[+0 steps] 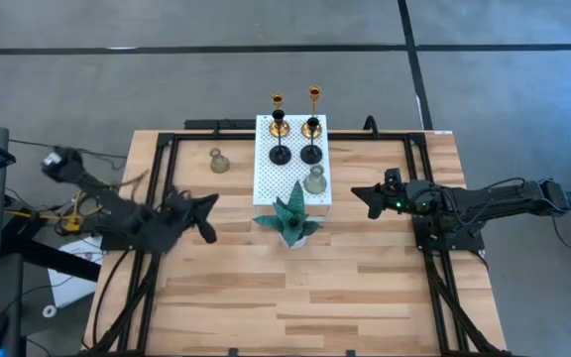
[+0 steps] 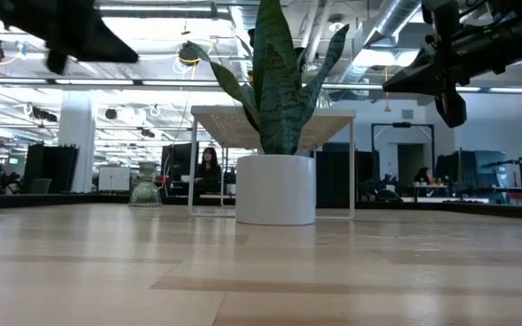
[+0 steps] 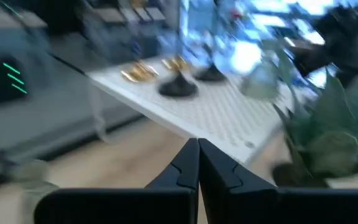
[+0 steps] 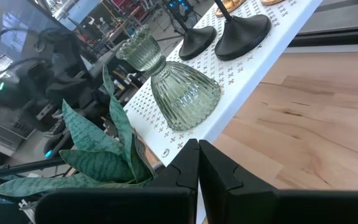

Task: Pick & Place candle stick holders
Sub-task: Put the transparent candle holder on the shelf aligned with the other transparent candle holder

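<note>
A white perforated board (image 1: 266, 178) stands on legs at the table's far middle. On it stand two gold stemmed holders (image 1: 278, 117) (image 1: 313, 114), two black holders (image 1: 280, 154) (image 1: 310, 154) and one grey-green bell-shaped holder (image 1: 314, 180) (image 4: 176, 84). The other grey-green holder (image 1: 218, 161) (image 2: 145, 193) stands on its base on the table, left of the board. My left gripper (image 1: 206, 216) (image 3: 197, 146) is shut and empty, raised left of the teal plant (image 1: 290, 220). My right gripper (image 1: 365, 198) (image 4: 197, 146) is shut and empty, raised right of the board.
The teal spiky plant in a white pot (image 2: 275, 186) stands at the board's near edge, between the two grippers. Black frame rails (image 1: 157, 198) (image 1: 424, 198) run along both sides of the table. Bare wood lies on the near half (image 1: 295, 297).
</note>
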Tool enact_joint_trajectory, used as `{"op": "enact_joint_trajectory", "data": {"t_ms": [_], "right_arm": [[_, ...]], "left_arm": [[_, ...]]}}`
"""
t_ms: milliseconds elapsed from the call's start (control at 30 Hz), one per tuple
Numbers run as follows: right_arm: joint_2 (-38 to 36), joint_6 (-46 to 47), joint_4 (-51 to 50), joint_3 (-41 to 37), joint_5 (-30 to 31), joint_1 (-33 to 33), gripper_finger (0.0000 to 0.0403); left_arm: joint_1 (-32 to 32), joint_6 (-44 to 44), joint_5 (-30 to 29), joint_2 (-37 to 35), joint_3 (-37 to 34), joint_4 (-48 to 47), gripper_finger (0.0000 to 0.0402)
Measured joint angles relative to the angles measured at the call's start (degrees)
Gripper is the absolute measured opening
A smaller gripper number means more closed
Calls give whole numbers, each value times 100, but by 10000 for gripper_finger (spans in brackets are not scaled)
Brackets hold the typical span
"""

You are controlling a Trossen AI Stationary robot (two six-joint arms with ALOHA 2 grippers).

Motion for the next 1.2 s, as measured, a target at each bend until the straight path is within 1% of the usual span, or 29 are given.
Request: {"op": "enact_joint_trajectory", "data": {"t_ms": [67, 100, 133, 200, 333, 467, 700, 867, 933, 1200], "right_arm": [[-1, 0, 0, -1, -2, 0, 0], [-1, 0, 0, -1, 0, 0, 0], [0, 0, 0, -1, -2, 0, 0], [1, 0, 0, -1, -4, 0, 0], [1, -48, 1, 2, -1, -3, 0], [1, -46, 1, -1, 2, -7, 0], [1, -46, -7, 2, -19, -7, 0], [-1, -46, -4, 2, -22, -7, 0], [1, -46, -4, 2, -22, -5, 0], [1, -46, -4, 2, -22, -7, 0]], "left_arm": [[-632, -281, -1222, 332, 0, 4, 2], [-890, -387, -1692, 518, 0, 9, 2], [-1071, -425, -1823, 692, 2, 23, 2], [-1067, -508, -1814, 975, -7, 36, 2], [-709, -1350, -1841, 1579, -196, 70, 2], [-432, -2121, -1793, 1860, -464, 101, 2], [242, -2369, -1619, 1860, -890, 118, 2], [808, -2499, -1040, 1880, -1166, 156, 2], [997, -2658, -912, 1880, -1307, 154, 3], [1500, -3151, -890, 1880, -1793, 344, 4]]}}
